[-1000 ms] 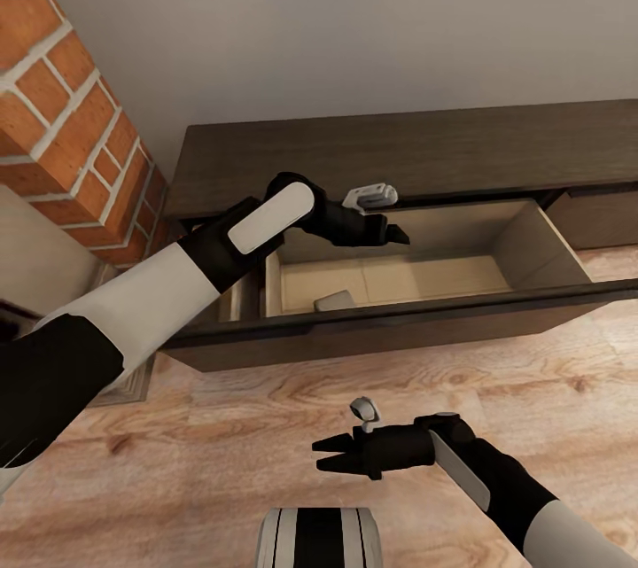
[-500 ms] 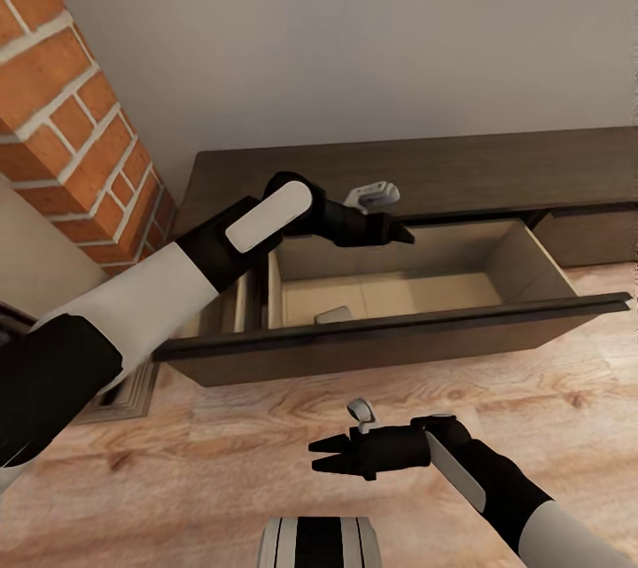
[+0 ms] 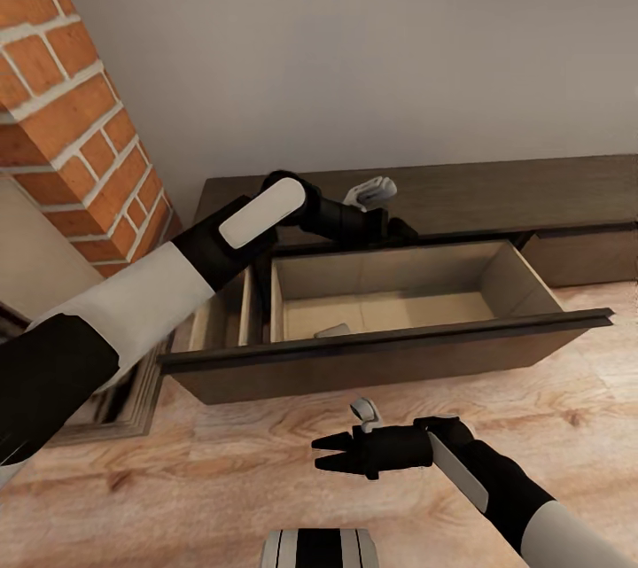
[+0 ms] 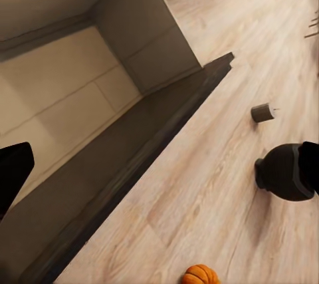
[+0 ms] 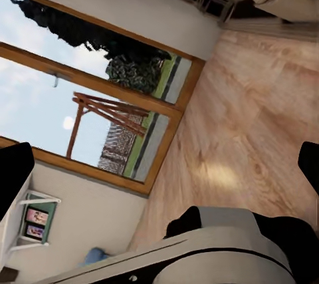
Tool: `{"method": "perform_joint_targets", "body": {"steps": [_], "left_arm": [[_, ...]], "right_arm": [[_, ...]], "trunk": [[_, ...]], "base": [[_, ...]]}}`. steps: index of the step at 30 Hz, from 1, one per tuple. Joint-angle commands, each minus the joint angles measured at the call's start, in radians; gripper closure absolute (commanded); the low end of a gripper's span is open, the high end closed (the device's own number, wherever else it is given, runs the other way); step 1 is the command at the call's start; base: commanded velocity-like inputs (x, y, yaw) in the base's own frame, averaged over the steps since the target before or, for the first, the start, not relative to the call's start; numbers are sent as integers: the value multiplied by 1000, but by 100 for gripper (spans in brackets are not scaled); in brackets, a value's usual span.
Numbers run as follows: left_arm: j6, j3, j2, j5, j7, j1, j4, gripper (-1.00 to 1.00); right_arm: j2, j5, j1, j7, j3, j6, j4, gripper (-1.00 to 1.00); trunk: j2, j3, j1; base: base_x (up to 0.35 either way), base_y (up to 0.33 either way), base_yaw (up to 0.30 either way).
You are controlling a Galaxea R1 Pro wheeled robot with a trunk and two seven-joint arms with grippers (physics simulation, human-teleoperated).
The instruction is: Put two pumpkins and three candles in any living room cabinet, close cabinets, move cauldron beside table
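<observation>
Camera tilted up; left gripper (image 3: 400, 229) pulled back above the cabinet (image 3: 390, 355) drawer's rear, spread, empty. One candle (image 3: 333, 330) lies inside. Right gripper (image 3: 324, 453) hovers released over floor. Another candle (image 4: 262, 112) and a pumpkin (image 4: 200, 275) remain on floor; drawers left open.

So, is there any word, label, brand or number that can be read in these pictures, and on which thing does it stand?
None can be read.
The cabinet, its open drawer, the candle and the pumpkin carry no writing.
The small framed pictures on the wall are too blurred to tell.
</observation>
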State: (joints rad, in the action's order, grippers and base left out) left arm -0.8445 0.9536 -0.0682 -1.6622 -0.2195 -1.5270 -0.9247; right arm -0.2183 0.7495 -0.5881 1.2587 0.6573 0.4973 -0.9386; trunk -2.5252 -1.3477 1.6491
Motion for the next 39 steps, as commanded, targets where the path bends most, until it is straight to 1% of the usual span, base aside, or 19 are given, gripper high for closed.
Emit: {"method": "perform_joint_targets", "body": {"steps": [1,4,5,8,9,10,13,16,18,21,25,31,39], "left_arm": [[0,1,0,-10,-9,-1,0,-100],[3,3,1,-10,-10,-1,1,-100],[5,5,1,-7,-12,-1,1,-100],[5,8,1,-5,-15,-1,1,-100],[5,8,1,-4,-16,-1,1,-100],[5,11,1,-1,-19,-1,-2,-100],[6,13,1,-1,-26,-1,-1,-100],[5,17,1,0,-31,-1,-1,-100],[6,27,1,1,-35,-1,-1,-100],[10,54,1,1,-38,-1,-1,-100],[16,69,2,1,-38,-1,-2,-100],[18,73,3,1,-38,-1,-3,-100],[45,78,11,1,-43,-1,-3,-100]], "right_arm": [[-1,9,-1,-1,4,8,-1,-100],[2,2,-1,-6,5,0,0,-100],[3,2,-1,-11,4,-13,0,-100],[3,6,-1,-15,4,-22,1,-100],[4,8,-1,-16,4,-23,5,-100],[6,11,-1,-24,4,-30,32,-100],[7,9,-1,-42,4,-32,41,-100],[11,8,-1,-43,2,-32,62,-100],[18,8,-1,-43,-1,-33,83,-100],[28,8,-1,-42,-3,-32,104,-100],[31,8,-1,-42,-5,-32,113,-100],[32,6,-1,-43,-5,-30,114,-100],[31,5,-1,-44,-6,-30,116,-100]], "trunk": [[0,5,-1],[1,21,-2],[1,27,-2],[2,42,-4],[2,47,-4],[2,50,-5],[3,62,-6],[4,74,-7],[4,81,-8],[5,93,-10],[6,108,-11],[7,132,-14],[9,163,-18]], "base": [[0,0,0],[0,0,0],[0,0,0],[0,0,0],[0,0,0],[0,0,0],[0,0,0],[0,0,0],[0,0,0],[0,0,0],[0,0,0],[0,0,0],[0,0,0]]}}
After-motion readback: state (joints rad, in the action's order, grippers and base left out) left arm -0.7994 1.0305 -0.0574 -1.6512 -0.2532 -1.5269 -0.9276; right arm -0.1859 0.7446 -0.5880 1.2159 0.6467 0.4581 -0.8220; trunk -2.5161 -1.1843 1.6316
